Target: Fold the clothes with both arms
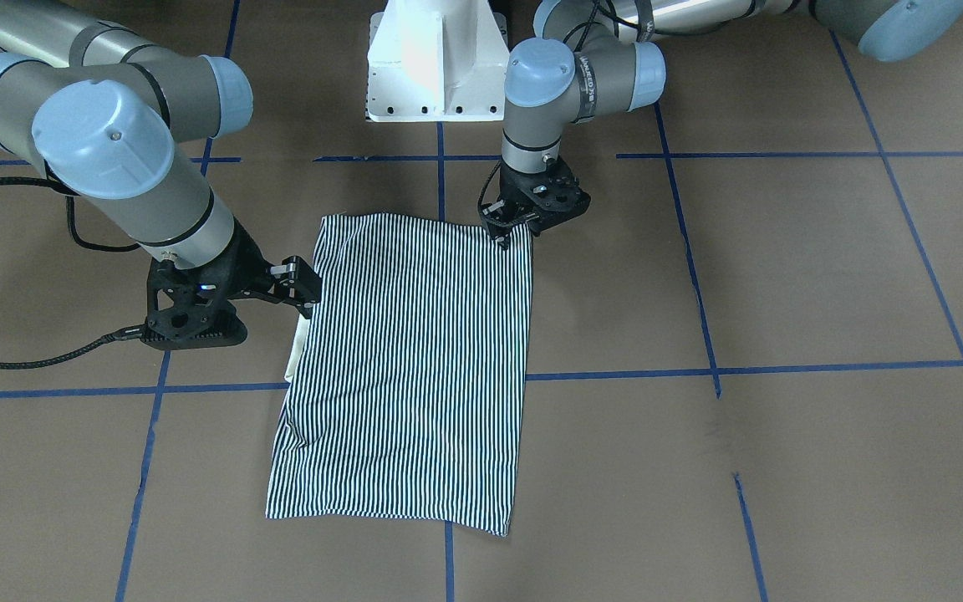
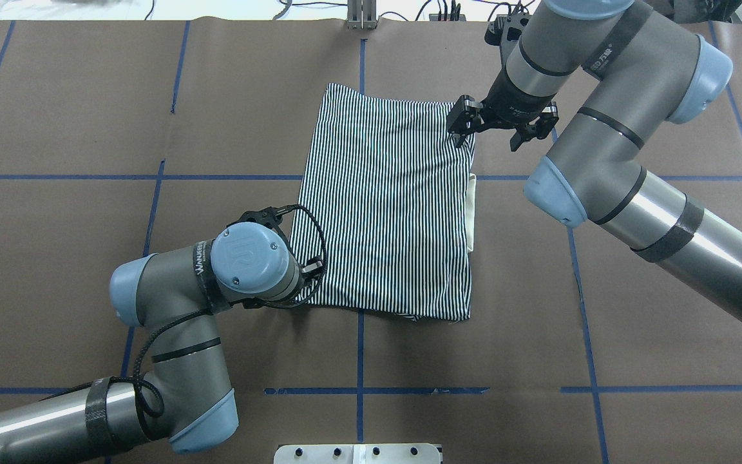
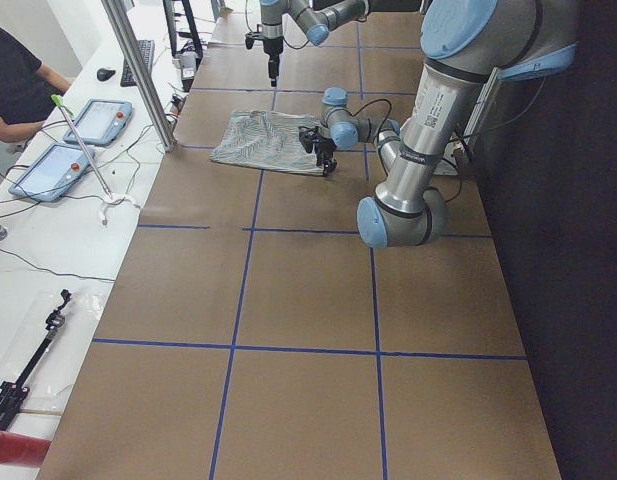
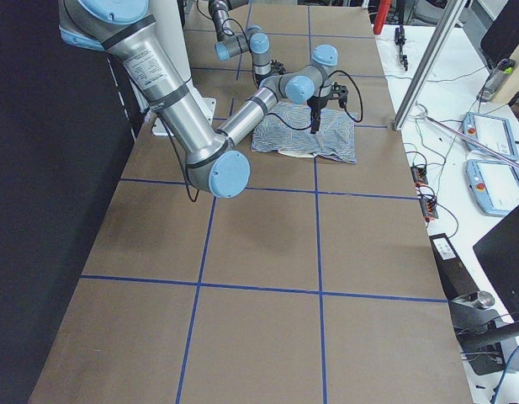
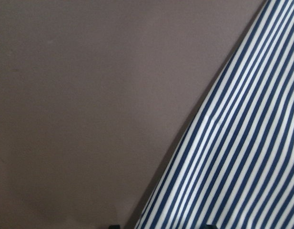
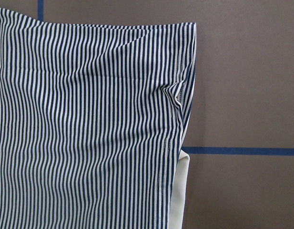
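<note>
Looking at the shirt [image 2: 390, 206] now, folded down to a striped rectangle and lying flat mid-table [image 2: 635, 309], straddling a cross of blue tape [image 2: 216, 176]. Seeing a sliver of cream collar [image 2: 471, 212] poking out from under its right edge. Reads as thin, soft knit: light, floppy, no stiffness, likely to sag and drag if lifted by one point only. Doesn't look slippery on that brown surface, so expect bunching rather than sliding. Best taken by both corners of one short edge at once, pinching every layer together, or the fold underneath may peel open. Spotting a small pucker [image 6: 177, 93] at the seam near the far right corner in the right wrist view, worth smoothing out.

Over to the left gripper [image 1: 505, 238]: down at the near left corner, fingers partly open and closing right at the cloth edge. Not pinching the corner yet. Hidden behind the wrist from overhead, but the left wrist view has the fingertips apart over stripes and bare table.

Then the right gripper [image 2: 487, 138]: spread wide, holding nothing, hanging above the far right corner, just off the edge.

Judging the step: setting up the next fold, one short edge carried over to the other. Would want both grips matched before any lift, else risking a skewed, wrinkled result
</note>
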### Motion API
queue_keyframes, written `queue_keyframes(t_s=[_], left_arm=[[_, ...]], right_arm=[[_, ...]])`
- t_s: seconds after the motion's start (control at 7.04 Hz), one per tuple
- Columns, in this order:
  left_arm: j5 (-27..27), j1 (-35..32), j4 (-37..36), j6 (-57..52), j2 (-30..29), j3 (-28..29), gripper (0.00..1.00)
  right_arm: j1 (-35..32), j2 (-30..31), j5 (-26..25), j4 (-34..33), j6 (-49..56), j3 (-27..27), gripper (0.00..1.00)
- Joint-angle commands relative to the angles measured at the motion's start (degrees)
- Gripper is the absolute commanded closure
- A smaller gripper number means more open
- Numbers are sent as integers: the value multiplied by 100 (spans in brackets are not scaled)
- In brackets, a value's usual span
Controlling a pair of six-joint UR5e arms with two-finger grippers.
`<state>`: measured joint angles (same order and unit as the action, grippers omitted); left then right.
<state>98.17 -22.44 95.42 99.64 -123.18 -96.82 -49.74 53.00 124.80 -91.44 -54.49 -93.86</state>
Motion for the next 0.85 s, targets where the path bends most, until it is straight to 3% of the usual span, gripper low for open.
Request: queue_keyframes(t_s=[0.0, 0.43, 0.71], left_arm=[[0, 3, 3, -6, -4, -29, 100], [44, -6, 12, -155, 5, -222, 100], [53, -33, -41, -603, 310, -861, 100]], right_arm=[[-10, -9, 1, -40, 0, 8, 0], [-10, -17, 1, -40, -9, -9, 0], [243, 44, 1, 21, -934, -227, 0]])
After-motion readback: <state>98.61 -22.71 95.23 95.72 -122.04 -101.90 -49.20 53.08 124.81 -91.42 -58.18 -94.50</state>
